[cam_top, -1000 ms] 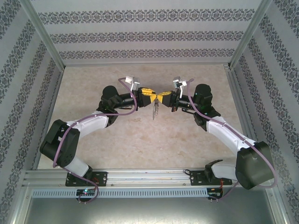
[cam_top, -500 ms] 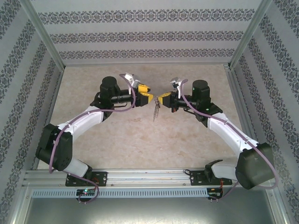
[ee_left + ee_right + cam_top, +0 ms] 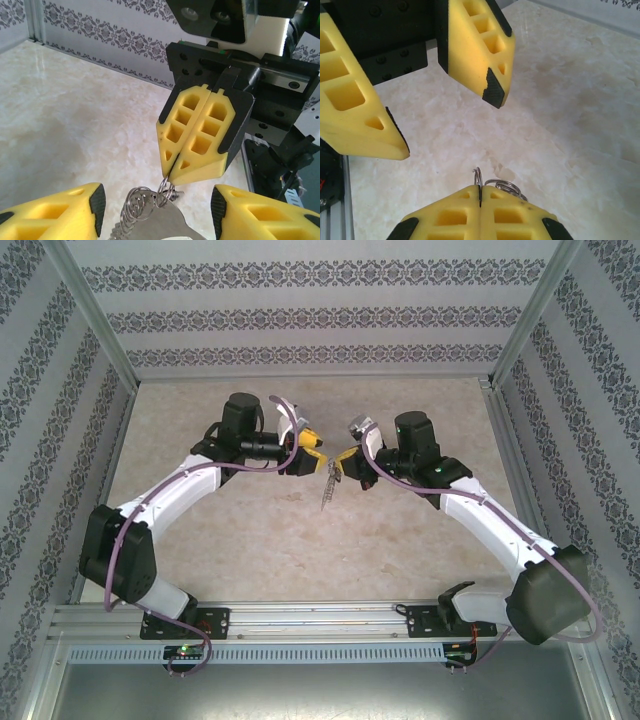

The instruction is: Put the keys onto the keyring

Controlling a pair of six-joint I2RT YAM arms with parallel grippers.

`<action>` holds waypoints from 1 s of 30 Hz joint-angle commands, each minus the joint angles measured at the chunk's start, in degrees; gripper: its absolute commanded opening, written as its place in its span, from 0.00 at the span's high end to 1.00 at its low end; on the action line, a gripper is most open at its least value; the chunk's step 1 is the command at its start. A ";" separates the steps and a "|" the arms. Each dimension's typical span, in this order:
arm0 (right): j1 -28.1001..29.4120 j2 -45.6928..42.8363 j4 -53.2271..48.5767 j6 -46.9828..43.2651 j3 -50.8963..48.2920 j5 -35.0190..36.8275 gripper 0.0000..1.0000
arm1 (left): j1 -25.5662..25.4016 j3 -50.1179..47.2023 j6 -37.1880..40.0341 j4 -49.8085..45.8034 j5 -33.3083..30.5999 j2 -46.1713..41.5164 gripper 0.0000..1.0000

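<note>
The step in hand, as I judge it, is a handover or a new grip on the keyring (image 3: 328,487). It hangs in the air in the middle of the top view, just under the two yellow fingertips that face each other, over the marble table (image 3: 250,550). To do this well, the left gripper (image 3: 157,202) should close only when the flat grey metal part sits straight between its pads. It should not close on the loose coiled chain (image 3: 136,204), which would slip and swing. The right arm should hold quiet meanwhile, because the load hangs from a very thin hold.

The right gripper (image 3: 172,175) has its jaws fully together, and they pinch a small wire ring (image 3: 166,189) at their very tip. All the rest hangs from this ring. The left jaws stand about half open, one pad at each side of the hanging metal in the lower part of the left wrist view. They seem to touch nothing. A key with a black head I cannot make out among the hanging parts.
</note>
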 commanded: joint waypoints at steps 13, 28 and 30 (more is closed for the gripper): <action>1.90 -0.50 -0.04 -1.15 2.18 -2.41 1.00 | 0.63 2.52 1.79 -3.36 6.21 3.10 0.44; 2.39 -0.54 1.10 -0.43 2.20 -3.31 1.00 | 0.07 1.14 -0.41 1.14 9.73 3.81 0.50; 2.36 -0.58 1.17 -0.43 2.18 -3.38 1.00 | -0.13 1.13 -0.41 1.39 9.81 3.96 0.51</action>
